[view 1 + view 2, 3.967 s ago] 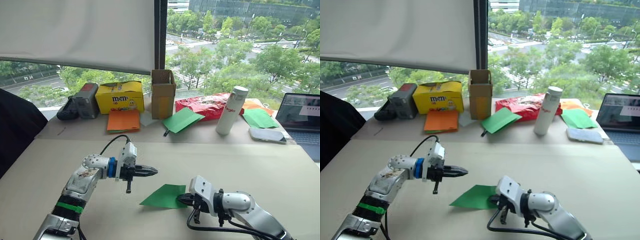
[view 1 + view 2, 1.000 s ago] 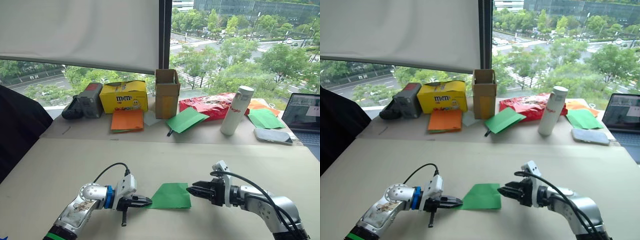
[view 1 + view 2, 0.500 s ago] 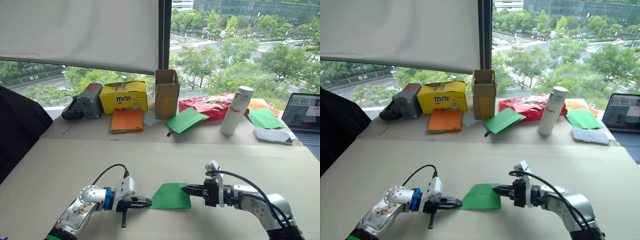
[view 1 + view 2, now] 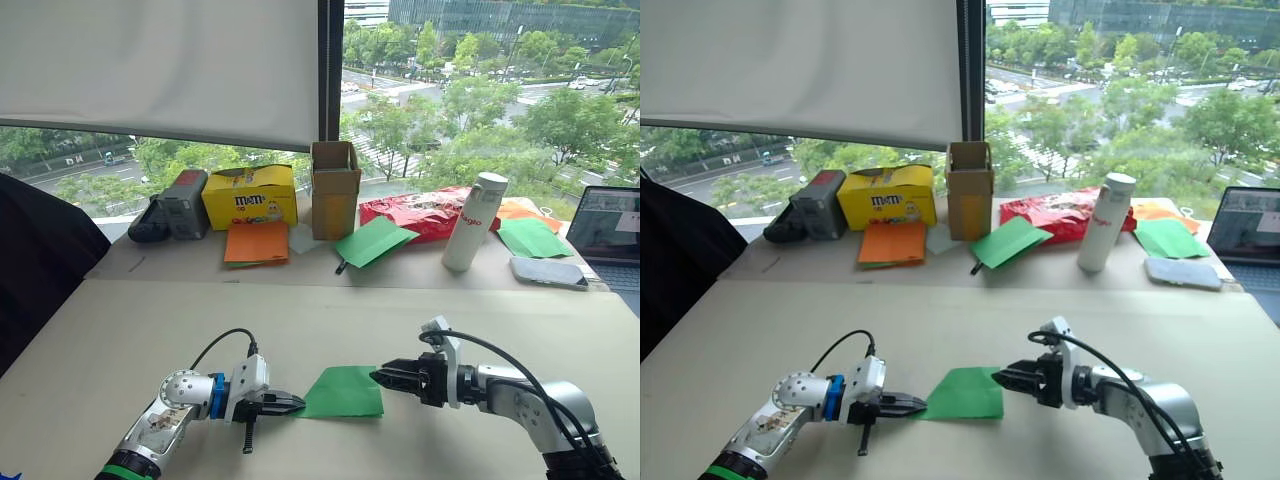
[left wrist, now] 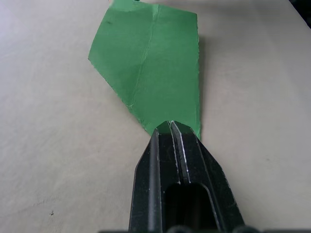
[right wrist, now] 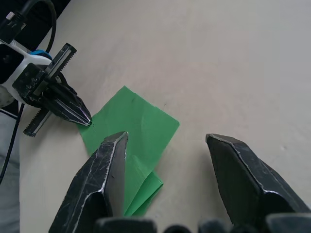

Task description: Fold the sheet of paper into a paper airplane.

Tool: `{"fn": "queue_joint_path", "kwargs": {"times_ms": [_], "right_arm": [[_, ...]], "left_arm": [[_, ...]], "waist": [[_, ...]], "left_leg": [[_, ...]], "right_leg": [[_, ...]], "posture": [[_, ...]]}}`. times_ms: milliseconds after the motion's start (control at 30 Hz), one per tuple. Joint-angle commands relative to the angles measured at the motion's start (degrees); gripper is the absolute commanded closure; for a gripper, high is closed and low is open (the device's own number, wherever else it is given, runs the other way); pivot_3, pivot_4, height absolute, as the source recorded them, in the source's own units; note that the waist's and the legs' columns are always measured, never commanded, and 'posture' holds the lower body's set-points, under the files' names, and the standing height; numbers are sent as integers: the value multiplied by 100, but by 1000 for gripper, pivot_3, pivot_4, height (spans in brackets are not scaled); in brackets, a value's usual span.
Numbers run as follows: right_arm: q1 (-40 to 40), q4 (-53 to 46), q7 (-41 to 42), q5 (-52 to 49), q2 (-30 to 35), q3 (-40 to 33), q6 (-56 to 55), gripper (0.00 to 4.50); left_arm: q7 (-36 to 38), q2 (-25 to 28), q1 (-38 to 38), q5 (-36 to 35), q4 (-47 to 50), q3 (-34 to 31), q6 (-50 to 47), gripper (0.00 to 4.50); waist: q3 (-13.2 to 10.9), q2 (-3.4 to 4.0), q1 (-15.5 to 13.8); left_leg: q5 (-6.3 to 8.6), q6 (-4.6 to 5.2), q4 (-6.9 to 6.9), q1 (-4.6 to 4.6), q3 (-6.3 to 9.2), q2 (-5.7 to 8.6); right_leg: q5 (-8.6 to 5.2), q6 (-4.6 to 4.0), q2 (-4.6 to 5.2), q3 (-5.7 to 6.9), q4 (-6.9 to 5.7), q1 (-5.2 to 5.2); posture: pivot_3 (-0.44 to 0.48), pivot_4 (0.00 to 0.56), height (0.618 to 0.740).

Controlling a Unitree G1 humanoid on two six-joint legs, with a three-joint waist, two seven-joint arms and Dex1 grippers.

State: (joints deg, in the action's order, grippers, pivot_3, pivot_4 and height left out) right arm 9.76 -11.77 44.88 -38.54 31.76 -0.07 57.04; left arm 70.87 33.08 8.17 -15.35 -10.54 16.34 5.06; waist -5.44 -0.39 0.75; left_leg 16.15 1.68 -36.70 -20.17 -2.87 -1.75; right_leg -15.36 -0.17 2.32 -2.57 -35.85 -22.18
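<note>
Left wrist view: the sheet of paper (image 5: 155,68) lies flat on the table (image 4: 150,330), creased, tapering toward my left gripper (image 5: 172,127), whose fingers are clamped on its narrow corner. Its long axis runs across me, from that pinched corner toward my right gripper (image 4: 385,377), which hovers just off the far edge, fingers spread apart. I judge the fold needs the left pinch held firm while the right takes a free corner squarely along the crease.
</note>
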Motion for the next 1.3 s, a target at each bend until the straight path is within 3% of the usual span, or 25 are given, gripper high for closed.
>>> {"fn": "queue_joint_path", "kwargs": {"times_ms": [33, 233, 267, 500, 733, 933, 1300], "right_arm": [[144, -2, -5, -127, -123, 25, 61, 1666], [252, 106, 46, -187, -265, 80, 152, 1666], [262, 117, 47, -187, -278, 81, 127, 2181], [125, -238, 372, 130, 69, 328, -434, 4477], [-289, -627, 1300, 1267, 705, 840, -2732, 4477], [-513, -531, 1743, 2228, 864, 1116, -4859, 4477], [-635, 457, 1556, 4006, 1060, 1452, -8633, 4477]], "left_arm": [[-144, 48, -196, 518, -397, 268, -280, 4500], [-161, 102, -194, 461, -143, 261, -466, 4500], [-162, 115, -194, 449, -92, 257, -508, 4500], [-185, 171, -241, 414, 194, 265, -728, 4500], [-172, 270, -134, 397, 265, 233, -858, 4500], [-88, 332, 44, 322, 353, 214, -1066, 4500], [-68, 438, 138, 248, 791, 172, -1547, 4500]], "waist": [[0, 0, 1], [-1, -2, -4], [-1, -2, -3], [-4, -6, -1], [-6, -9, -5], [-8, -13, 1], [-15, -24, -4]], "left_leg": [[0, 0, 0, 0, 0, 0], [0, 0, 0, -2, 0, 2], [0, 0, 0, -2, 0, 2], [0, 0, 0, -2, 1, 3], [1, 1, 0, -2, 2, 6], [1, 1, 0, -2, 2, 5], [1, 1, 0, 5, 0, 6]], "right_leg": [[0, 0, 0, 1, 0, 0], [-2, 4, -1, 5, 1, -2], [-2, 4, -1, 4, 2, -2], [-3, 6, -1, 5, 3, -5], [-23, 41, -3, 9, 8, -6], [-29, 50, -7, 6, 6, -3], [-14, 23, -21, 5, 5, -5]], "posture": [[0, 150, 740], [0, 150, 740], [0, 150, 740], [0, 150, 740], [0, 150, 740], [0, 150, 740], [0, 150, 740]]}}
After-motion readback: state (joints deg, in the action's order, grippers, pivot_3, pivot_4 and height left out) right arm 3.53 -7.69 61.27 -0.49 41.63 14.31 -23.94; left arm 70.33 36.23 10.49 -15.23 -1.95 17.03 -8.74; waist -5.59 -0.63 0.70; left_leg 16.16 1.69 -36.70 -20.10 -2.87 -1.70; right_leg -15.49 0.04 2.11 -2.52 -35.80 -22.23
